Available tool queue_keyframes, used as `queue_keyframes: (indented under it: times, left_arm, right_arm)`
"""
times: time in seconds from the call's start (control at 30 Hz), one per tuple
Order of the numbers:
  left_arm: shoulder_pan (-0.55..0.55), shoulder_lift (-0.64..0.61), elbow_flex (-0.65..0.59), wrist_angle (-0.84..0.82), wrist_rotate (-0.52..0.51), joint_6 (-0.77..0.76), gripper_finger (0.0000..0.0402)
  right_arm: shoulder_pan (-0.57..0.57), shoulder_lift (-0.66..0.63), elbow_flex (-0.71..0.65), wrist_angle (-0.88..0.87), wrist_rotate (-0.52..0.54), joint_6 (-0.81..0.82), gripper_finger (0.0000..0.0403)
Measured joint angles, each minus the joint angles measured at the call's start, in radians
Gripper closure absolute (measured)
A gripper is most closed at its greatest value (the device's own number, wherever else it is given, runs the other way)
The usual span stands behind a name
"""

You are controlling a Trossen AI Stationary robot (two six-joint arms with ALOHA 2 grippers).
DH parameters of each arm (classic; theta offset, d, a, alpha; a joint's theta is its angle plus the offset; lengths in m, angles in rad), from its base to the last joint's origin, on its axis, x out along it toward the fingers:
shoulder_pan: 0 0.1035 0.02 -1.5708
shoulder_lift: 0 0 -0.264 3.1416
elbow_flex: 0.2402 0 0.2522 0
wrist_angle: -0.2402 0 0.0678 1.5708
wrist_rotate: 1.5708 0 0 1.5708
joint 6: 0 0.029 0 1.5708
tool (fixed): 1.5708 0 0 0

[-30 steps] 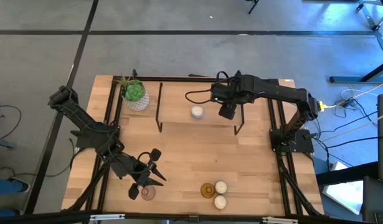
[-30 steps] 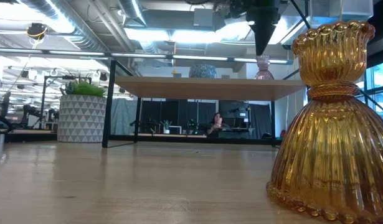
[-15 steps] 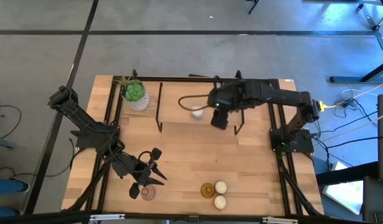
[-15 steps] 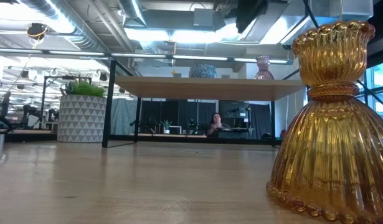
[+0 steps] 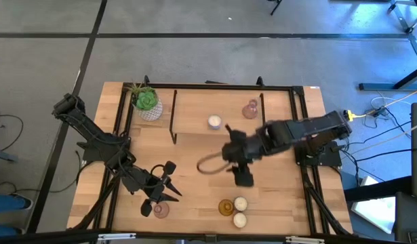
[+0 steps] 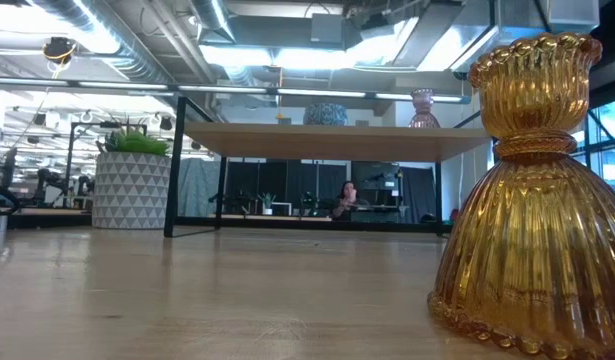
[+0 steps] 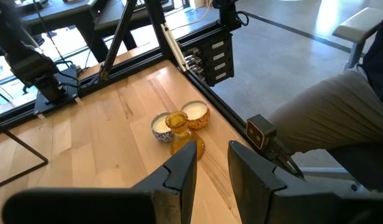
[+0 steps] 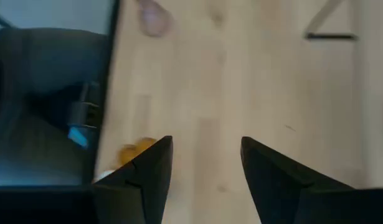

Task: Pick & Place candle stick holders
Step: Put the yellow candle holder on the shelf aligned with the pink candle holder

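From above, a cream holder (image 5: 214, 122) and a pink glass holder (image 5: 249, 110) are seen placed on the shelf (image 5: 194, 112) at the back of the table (image 5: 194, 183). An amber holder (image 5: 225, 207), two cream ones (image 5: 240, 204) and a pink one (image 5: 161, 210) are left at the front, so about a third seems done.

The right hand (image 5: 243, 178) hangs over the table's middle. The left hand (image 5: 169, 192) waits beside the front pink holder.

From table height, the amber holder (image 6: 527, 190) is seen close up.

At the left wrist, the fingers (image 7: 179, 177) are spread and empty.

At the right wrist, the fingers (image 8: 147, 174) are apart, holding nothing.
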Motion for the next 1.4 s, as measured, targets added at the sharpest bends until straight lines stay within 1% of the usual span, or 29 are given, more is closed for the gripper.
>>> queue_keyframes:
  times: [0.1,0.2,0.3,0.37,0.43,0.5,0.63,0.7,0.9,0.97,1.1,1.23,1.3,1.4]
  left_arm:
    - [0.000,0.000,0.000,0.016,0.000,0.000,0.0316]
    - [0.000,0.000,0.000,0.040,0.000,0.000,0.0316]
    - [0.000,0.000,0.000,0.063,0.000,0.000,0.0316]
    - [0.000,0.000,0.000,0.064,0.000,0.000,0.0316]
    - [0.000,0.000,0.000,0.064,0.000,0.000,0.0316]
    - [0.000,0.000,0.000,0.064,0.000,-0.007,0.0316]
    - [0.000,0.000,0.000,0.075,0.000,-0.062,0.0316]
    - [0.000,0.000,0.000,0.091,0.003,-0.095,0.0316]
    - [0.006,-0.001,0.000,0.088,0.019,-0.163,0.0316]
    - [0.006,0.001,0.000,0.088,0.019,-0.183,0.0316]
    - [-0.002,0.002,0.000,0.095,0.019,-0.218,0.0316]
    - [-0.013,0.002,0.000,0.109,0.020,-0.234,0.0316]
    - [-0.017,0.002,0.000,0.116,0.019,-0.236,0.0316]
    - [-0.017,0.003,0.000,0.116,0.019,-0.236,0.0316]
  right_arm:
    - [0.075,0.000,0.000,0.067,0.052,0.020,0.0212]
    - [0.156,0.014,0.000,0.159,0.188,0.008,0.0212]
    - [0.227,0.053,0.000,0.268,0.345,-0.045,0.0212]
    - [0.259,0.088,0.000,0.335,0.420,-0.072,0.0212]
    - [0.277,0.128,0.000,0.395,0.469,-0.122,0.0212]
    - [0.291,0.162,0.000,0.427,0.541,-0.171,0.0212]
    - [0.298,0.218,0.000,0.444,0.723,-0.205,0.0212]
    - [0.282,0.233,0.000,0.445,0.771,-0.233,0.0212]
    - [0.230,0.237,0.000,0.436,0.805,-0.246,0.0212]
    - [0.237,0.237,0.000,0.430,0.815,-0.249,0.0212]
    - [0.271,0.239,-0.031,0.449,0.812,-0.318,0.0212]
    - [0.290,0.235,-0.049,0.545,0.817,-0.390,0.0212]
    - [0.294,0.235,-0.078,0.592,0.777,-0.435,0.0212]
    - [0.276,0.236,-0.131,0.657,0.628,-0.464,0.0212]
